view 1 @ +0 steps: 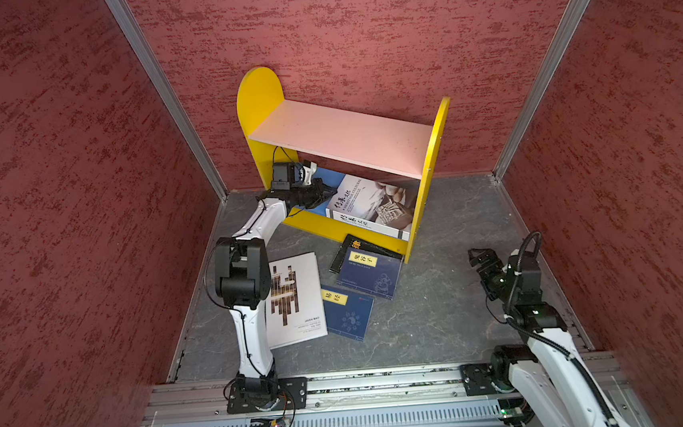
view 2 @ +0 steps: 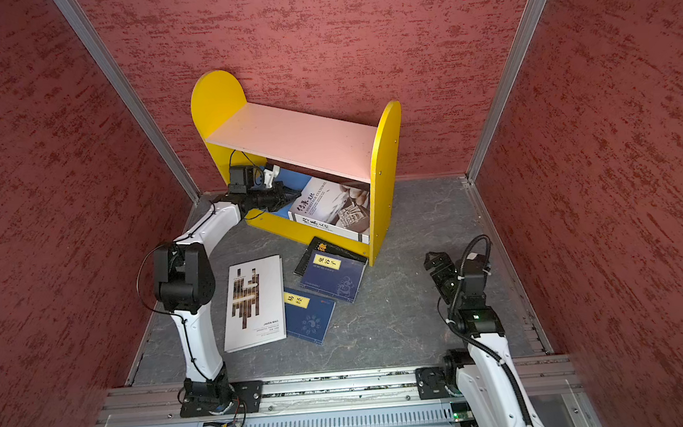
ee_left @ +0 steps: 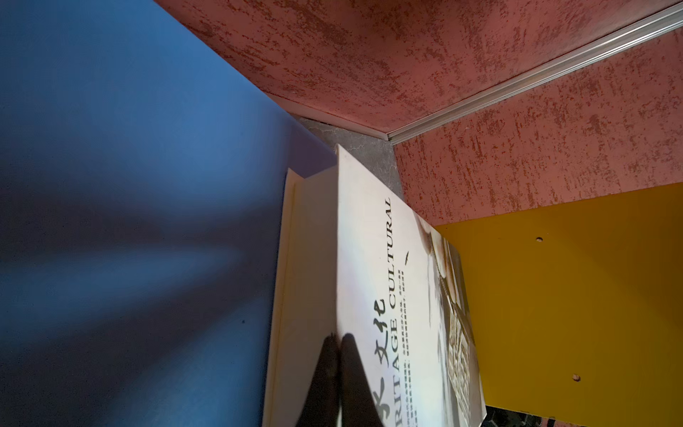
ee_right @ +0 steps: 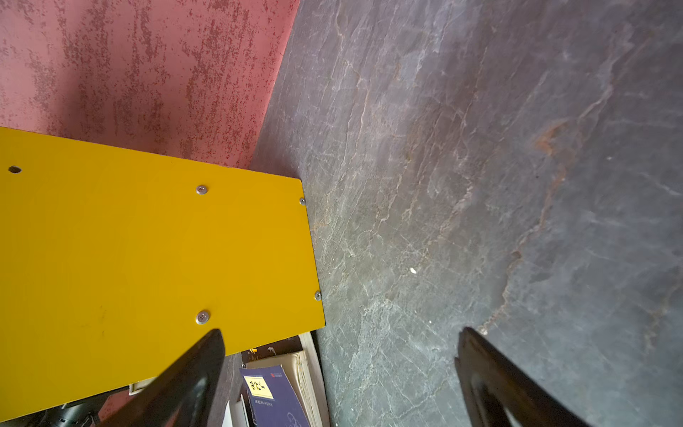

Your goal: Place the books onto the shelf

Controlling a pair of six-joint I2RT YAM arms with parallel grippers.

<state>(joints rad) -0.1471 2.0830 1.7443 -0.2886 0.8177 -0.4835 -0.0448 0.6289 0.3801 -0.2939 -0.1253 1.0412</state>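
The shelf (view 1: 342, 135) (view 2: 296, 132) stands at the back wall, its pink upper board bare. A large white book (view 1: 377, 207) (view 2: 331, 211) (ee_left: 369, 258) leans tilted on the blue lower board (ee_left: 129, 185) against the right yellow panel (ee_right: 148, 258). My left gripper (view 1: 330, 192) (view 2: 294, 195) (ee_left: 338, 338) is shut, its tips touching that book's upper left edge. On the floor lie a white book with brown bars (view 1: 296, 301) (view 2: 255, 304), two navy books (view 1: 371, 274) (view 1: 348, 316) and a black book (view 1: 355, 244) (ee_right: 273, 349) partly under one navy book. My right gripper (view 1: 479, 258) (view 2: 435, 259) (ee_right: 340, 332) is open and empty, right of the shelf.
Red textured walls close in the grey slate floor (view 1: 442, 298) on three sides. An aluminium rail (view 1: 386, 380) carrying both arm bases runs along the front. The left arm's elbow (view 1: 240, 272) hangs over the brown-bar book's left edge.
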